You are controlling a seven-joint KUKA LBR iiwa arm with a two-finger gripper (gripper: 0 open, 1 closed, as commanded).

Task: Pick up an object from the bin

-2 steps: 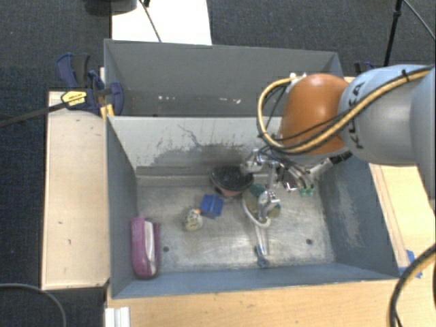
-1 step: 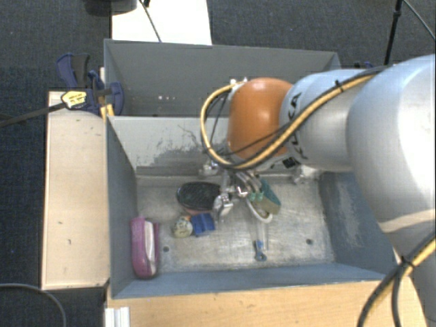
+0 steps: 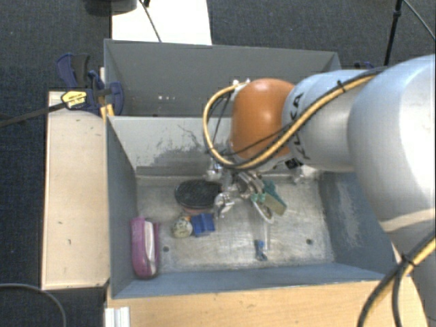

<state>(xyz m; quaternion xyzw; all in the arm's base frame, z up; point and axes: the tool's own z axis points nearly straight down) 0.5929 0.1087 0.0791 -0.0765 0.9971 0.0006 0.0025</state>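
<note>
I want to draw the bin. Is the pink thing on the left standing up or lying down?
Lying down: the pink thing rests lengthwise on the floor of the bin, close beside the left wall.

A dark round disc [image 3: 196, 193] lies flat mid-floor in the bin [image 3: 122, 182]. Just in front of it, side by side, sit a small blue block [image 3: 202, 224] and a yellowish lump [image 3: 181, 228]. A pink oblong [image 3: 144, 247] lies along the left wall.

The grey arm [image 3: 368, 135] reaches in over the right wall of the bin [image 3: 122, 203], its orange-covered wrist [image 3: 262, 118] pointing down and the gripper [image 3: 238, 195] low near the bin's middle.
</note>
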